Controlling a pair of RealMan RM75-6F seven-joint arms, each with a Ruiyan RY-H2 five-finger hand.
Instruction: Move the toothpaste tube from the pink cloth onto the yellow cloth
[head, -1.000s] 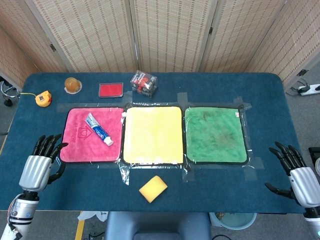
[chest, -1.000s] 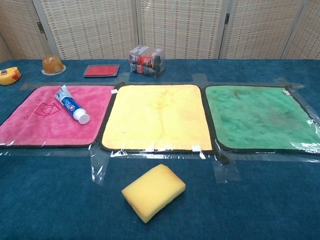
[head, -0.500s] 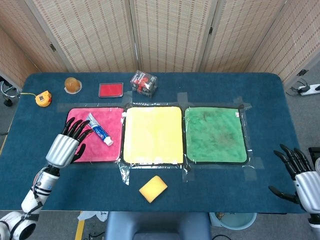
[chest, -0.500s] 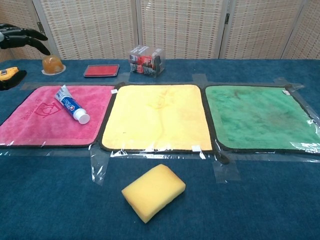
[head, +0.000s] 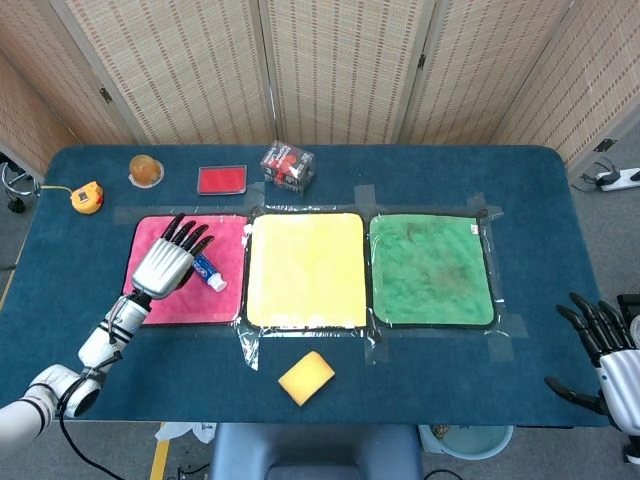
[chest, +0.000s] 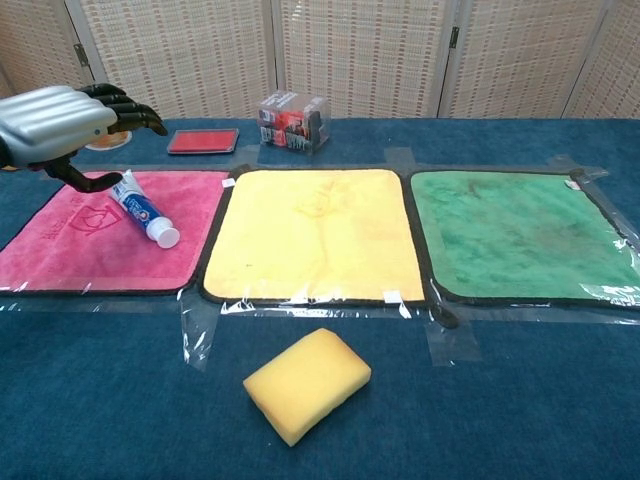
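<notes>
A white and blue toothpaste tube (chest: 144, 208) lies on the pink cloth (chest: 90, 250), cap towards the yellow cloth (chest: 315, 235). My left hand (chest: 62, 122) hovers above the tube with fingers spread, holding nothing. In the head view the left hand (head: 168, 266) covers the tail end of the tube (head: 209, 273), and the cap end shows. The yellow cloth (head: 305, 268) lies just to the right of the pink cloth (head: 225, 235). My right hand (head: 612, 361) is open at the table's front right corner, far from the cloths.
A green cloth (head: 431, 268) lies right of the yellow one. A yellow sponge (head: 305, 377) sits near the front edge. Behind the cloths are a clear box (head: 287, 167), a red pad (head: 221, 179), an amber jar (head: 146, 170) and a yellow tape measure (head: 88, 196).
My left hand has moved right and forward from the table's left edge to over the toothpaste tube. My right hand has drawn back a little towards the lower right corner.
</notes>
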